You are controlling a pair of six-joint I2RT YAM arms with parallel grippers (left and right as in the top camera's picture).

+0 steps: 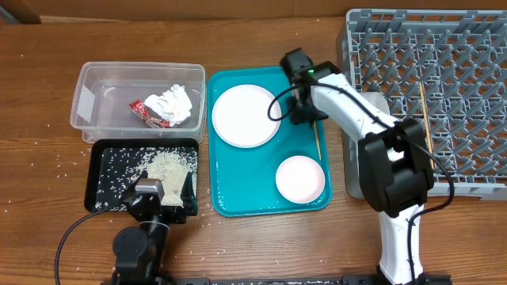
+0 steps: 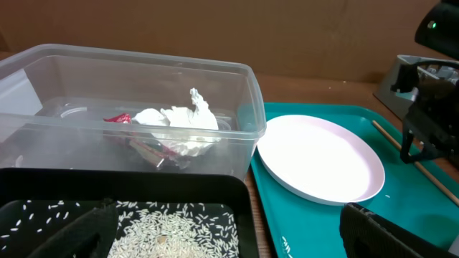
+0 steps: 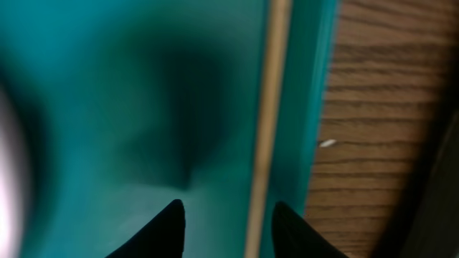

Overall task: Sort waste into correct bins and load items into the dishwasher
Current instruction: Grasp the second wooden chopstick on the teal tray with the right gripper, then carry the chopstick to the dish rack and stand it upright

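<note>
Evidently the chopstick (image 3: 269, 107) is the thing in hand. It lies on the floor of the teal tray (image 1: 238, 182), hard against the tray's right rim. The right gripper (image 3: 226, 233) hangs over it with its 2 fingers apart, 1 on each side; whether they touch it I cannot tell.

I judge the stick light, stiff and thin, smooth enough to roll or twist between the pads, and likely to droop if taken near an end. A hold near its middle should keep it level. The rim looks like the nuisance: the outer finger has almost no room between stick and wall, so it may land on the rim or nudge the stick aside.

Around it, from the left:
- The clear tub (image 1: 111, 79) holds the napkin (image 1: 178, 103) and the wrapper (image 1: 146, 111).
- Just below it, the black tray (image 1: 93, 170) carries the rice (image 1: 170, 166), with stray grains on the table (image 1: 32, 182).
- The left gripper (image 1: 162, 202) sits at that tray's near edge, its fingers spread wide and empty.
- On the teal tray, the white plate (image 1: 245, 115) lies close beside the right gripper, and the pale pink dish (image 1: 299, 178) sits nearer the front. Both are breakable and should not be knocked.
- Furthest right is the dish rack (image 1: 475, 63), with 1 other chopstick (image 1: 428, 119) lying across its lattice. Its near wall would have to be cleared on the way over.
</note>
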